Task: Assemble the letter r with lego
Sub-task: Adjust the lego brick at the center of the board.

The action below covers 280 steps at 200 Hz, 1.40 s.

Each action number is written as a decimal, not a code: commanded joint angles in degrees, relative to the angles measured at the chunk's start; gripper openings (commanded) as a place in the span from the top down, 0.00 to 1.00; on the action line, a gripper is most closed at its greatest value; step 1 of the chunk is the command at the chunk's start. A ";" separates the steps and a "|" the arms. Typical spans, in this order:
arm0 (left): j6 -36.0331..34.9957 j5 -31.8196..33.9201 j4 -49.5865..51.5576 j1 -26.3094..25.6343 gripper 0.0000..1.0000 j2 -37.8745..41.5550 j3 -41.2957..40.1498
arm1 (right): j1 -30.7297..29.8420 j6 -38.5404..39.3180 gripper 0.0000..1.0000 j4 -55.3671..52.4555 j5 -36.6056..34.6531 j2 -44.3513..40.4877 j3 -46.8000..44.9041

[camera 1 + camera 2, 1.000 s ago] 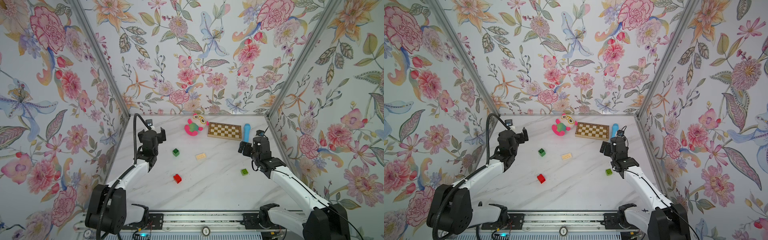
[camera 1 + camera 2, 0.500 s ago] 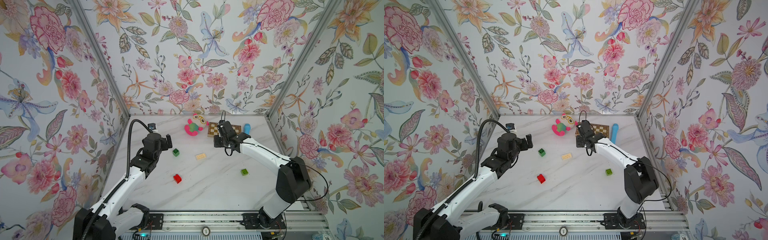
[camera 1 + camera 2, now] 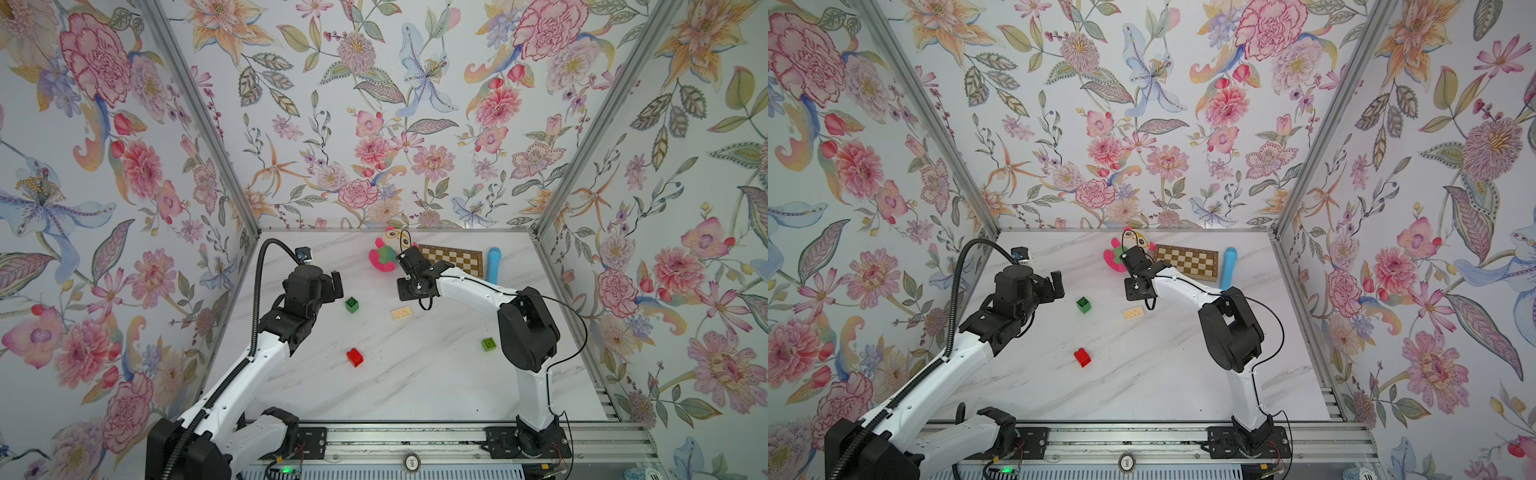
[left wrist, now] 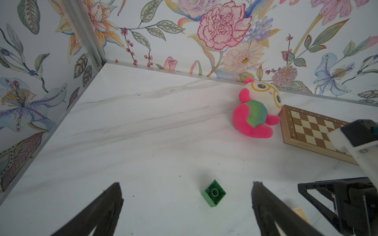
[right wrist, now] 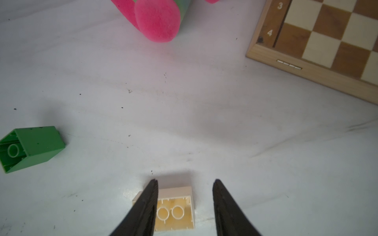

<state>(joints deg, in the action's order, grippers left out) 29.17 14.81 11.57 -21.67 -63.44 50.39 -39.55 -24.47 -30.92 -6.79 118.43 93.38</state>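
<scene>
Four lego bricks lie apart on the marble table. The dark green cube (image 3: 351, 304) (image 4: 213, 193) is left of centre and shows its hollow underside. The cream brick (image 3: 401, 312) (image 5: 176, 212) is in the middle, the red one (image 3: 354, 357) nearer the front, and the lime green cube (image 3: 489, 344) is beside the right arm's elbow. My left gripper (image 3: 332, 286) (image 4: 186, 183) hangs open just left of the dark green cube. My right gripper (image 3: 409, 297) (image 5: 185, 180) hovers over the cream brick with its jaws narrowly apart. One finger overlaps the brick and the other stands clear of it. No letter r is built.
A pink and green plush toy (image 3: 384, 257), a wooden chessboard (image 3: 457, 257) and a blue cylinder (image 3: 493, 264) lie along the back wall, just behind my right gripper. Flowered walls close in the table on three sides.
My right arm swung from the right side, near the lime cube, to the middle over the cream brick, and its jaws narrowed. My left arm drew back a little toward the front edge.
</scene>
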 commanded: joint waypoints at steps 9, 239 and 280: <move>-1.46 3.73 1.19 -0.33 0.01 -0.65 2.08 | 0.16 -1.01 0.54 -2.82 1.68 2.82 2.15; 0.05 1.60 0.31 -0.31 0.01 10.08 -5.33 | -0.53 -3.24 0.53 -4.14 0.38 -2.87 -4.88; -0.95 -8.99 0.83 -0.42 0.01 5.34 -3.27 | 1.15 -2.24 0.38 -10.45 -2.07 -8.74 -2.96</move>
<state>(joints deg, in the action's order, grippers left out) 28.95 13.91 11.55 -21.67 -55.05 45.19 -39.62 -26.87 -35.86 -6.24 116.27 89.34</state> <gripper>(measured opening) 0.993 0.590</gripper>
